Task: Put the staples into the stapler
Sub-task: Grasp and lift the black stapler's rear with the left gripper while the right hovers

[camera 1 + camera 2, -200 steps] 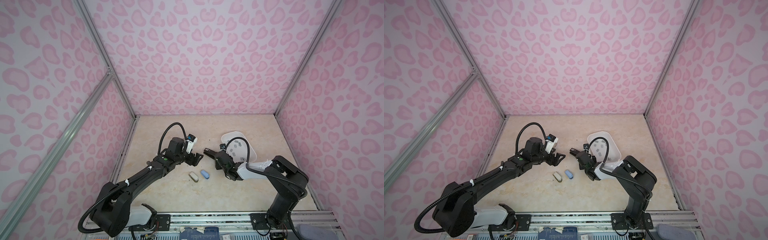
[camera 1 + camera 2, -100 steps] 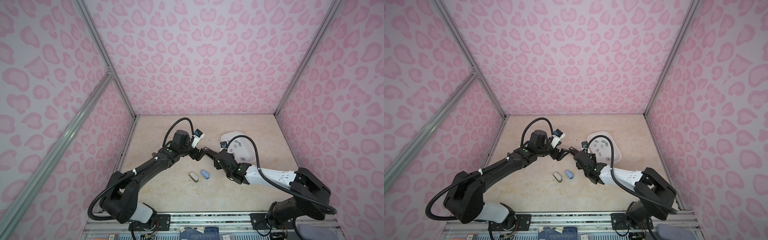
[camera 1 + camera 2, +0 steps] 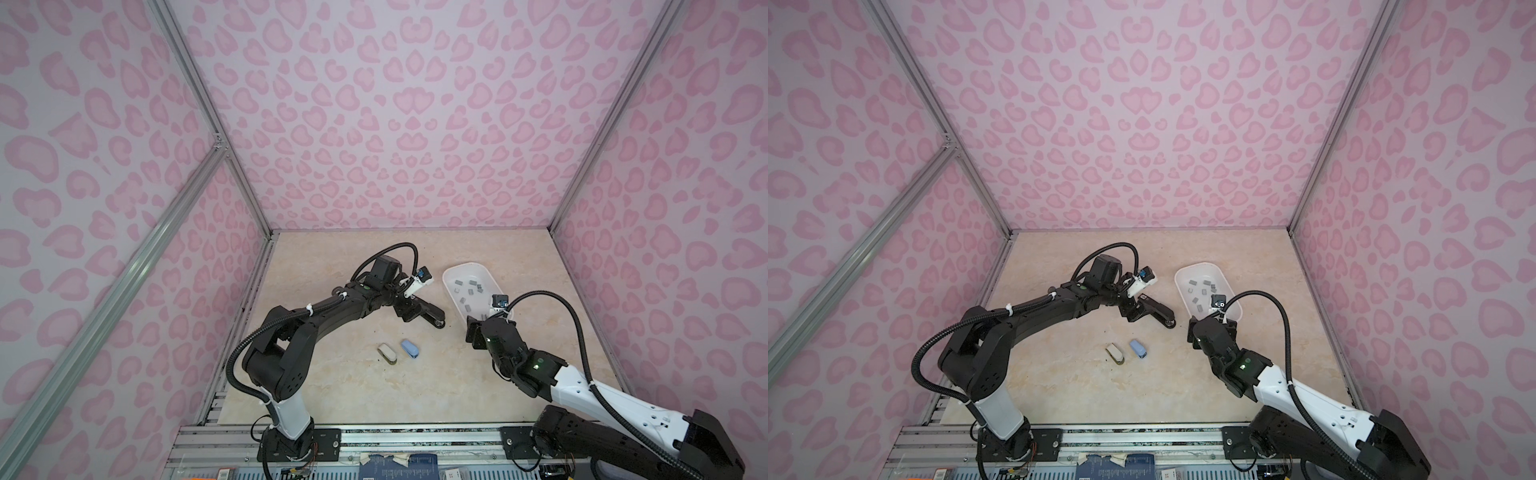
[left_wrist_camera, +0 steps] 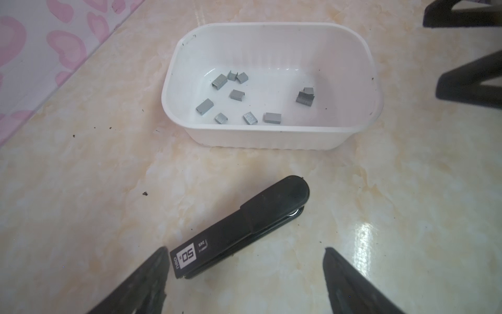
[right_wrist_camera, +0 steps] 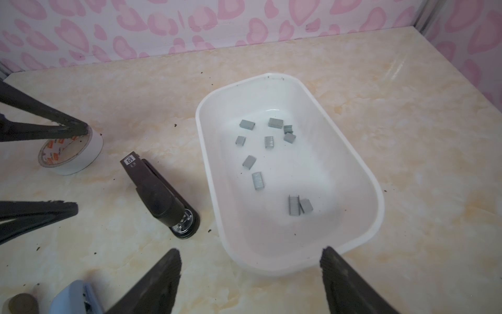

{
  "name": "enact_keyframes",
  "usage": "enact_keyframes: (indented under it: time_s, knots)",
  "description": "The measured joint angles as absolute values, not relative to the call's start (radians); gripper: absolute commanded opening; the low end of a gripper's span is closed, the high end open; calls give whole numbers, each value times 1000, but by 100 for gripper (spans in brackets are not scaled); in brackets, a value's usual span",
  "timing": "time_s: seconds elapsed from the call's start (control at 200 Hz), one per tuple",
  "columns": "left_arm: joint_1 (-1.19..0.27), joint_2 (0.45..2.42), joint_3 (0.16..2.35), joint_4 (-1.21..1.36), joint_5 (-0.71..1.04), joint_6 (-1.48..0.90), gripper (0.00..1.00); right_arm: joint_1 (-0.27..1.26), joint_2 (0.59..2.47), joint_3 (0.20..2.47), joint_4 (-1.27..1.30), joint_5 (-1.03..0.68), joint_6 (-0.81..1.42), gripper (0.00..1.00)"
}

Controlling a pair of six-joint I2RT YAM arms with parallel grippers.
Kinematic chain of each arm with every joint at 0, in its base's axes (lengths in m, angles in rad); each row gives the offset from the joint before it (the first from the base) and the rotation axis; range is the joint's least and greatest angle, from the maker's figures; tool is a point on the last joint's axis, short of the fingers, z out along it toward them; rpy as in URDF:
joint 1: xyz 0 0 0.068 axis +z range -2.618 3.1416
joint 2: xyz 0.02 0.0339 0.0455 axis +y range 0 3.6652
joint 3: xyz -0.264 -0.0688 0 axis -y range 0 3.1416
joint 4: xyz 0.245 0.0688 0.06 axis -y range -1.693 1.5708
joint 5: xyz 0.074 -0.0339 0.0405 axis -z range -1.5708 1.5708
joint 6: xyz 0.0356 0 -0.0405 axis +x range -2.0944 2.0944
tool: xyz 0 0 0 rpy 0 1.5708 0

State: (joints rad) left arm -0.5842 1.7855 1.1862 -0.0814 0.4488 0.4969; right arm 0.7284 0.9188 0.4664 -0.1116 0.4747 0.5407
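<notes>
Left wrist view: the left gripper (image 4: 245, 250) has its two dark jaws spread wide and clamped on nothing. A black stapler (image 4: 244, 217) lies closed and flat on the pale marbled table (image 4: 81, 190). Its labelled rear end sits in the gap between the jaws, just beside one fingertip; whether that tip touches it cannot be told. The stapler's rounded nose points away from the jaws toward a white tray (image 4: 271, 138) just ahead. The staples (image 4: 237, 94), about ten short grey strips, lie scattered loose on the tray's floor, well ahead of the jaws. Right wrist view: the right gripper (image 5: 250, 250) also has its jaws far apart with nothing gripped. The tray's near rim sits just ahead of the gap between them, nearer one jaw, and the staples lie farther ahead inside the tray. The black stapler rests ahead of the other jaw, beside the tray but apart from it. Beyond the stapler the left gripper's fingers reach in, one crossing a roll of white tape (image 5: 78, 157). A light blue stapler (image 5: 73, 299) lies close to the outer side of one right jaw. In a top view it lies next to a cream stapler (image 3: 387, 354), both well apart from the left jaws.
</notes>
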Motion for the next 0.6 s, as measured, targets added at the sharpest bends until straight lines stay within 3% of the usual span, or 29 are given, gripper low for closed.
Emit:
enact_keyframes:
  time_s: [0.405,0.6]
  knots:
    - [-656,1949,1354,-171,463,775,85,635,841,401,-105,351,534,85]
    - [-702,2048,1456,-241,403,836,79,619,804,381,-102,332,531,86]
